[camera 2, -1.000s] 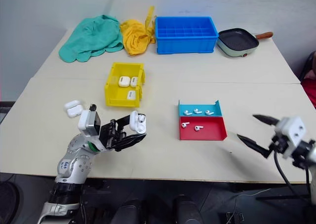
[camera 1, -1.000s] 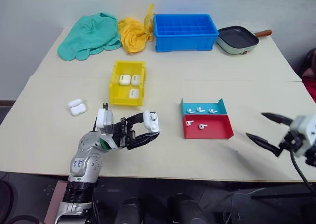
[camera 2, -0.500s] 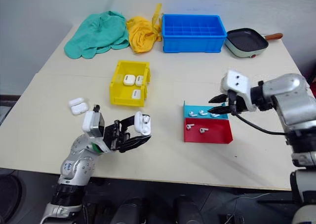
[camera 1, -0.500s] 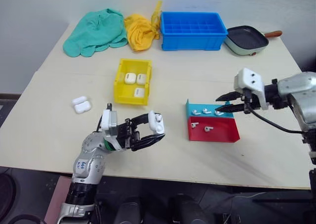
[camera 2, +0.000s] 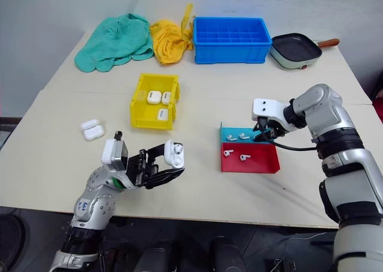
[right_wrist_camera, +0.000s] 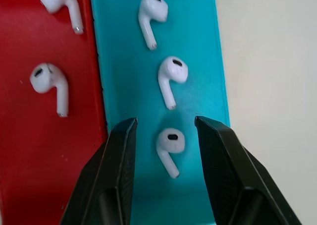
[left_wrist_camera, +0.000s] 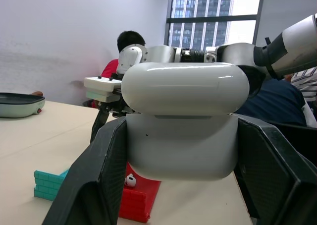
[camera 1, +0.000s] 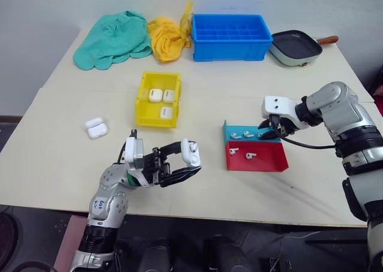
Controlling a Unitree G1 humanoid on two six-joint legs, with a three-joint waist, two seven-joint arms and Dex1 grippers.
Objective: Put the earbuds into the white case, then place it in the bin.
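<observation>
Right wrist view: right gripper (right_wrist_camera: 166,128) jaws parted astride earbud (right_wrist_camera: 169,144) in teal tray (right_wrist_camera: 195,31); left gripper (camera 1: 187,162) jaws clamp white case (camera 1: 190,153).

The right arm swings in from the tabletop's right edge, where it hung a second ago with its fingers spread wide. Half a second ago it reached level toward the teal tray (camera 1: 266,130); now the right end effector (right_wrist_camera: 166,126) tips downward over that tray's right end. Its fingers stand closer together than at the start, parted on either side of the nearest earbud (right_wrist_camera: 170,144) without touching it. The head camera's framing also shifts a little, so the whole scene sits slightly differently in the pictures.
</observation>
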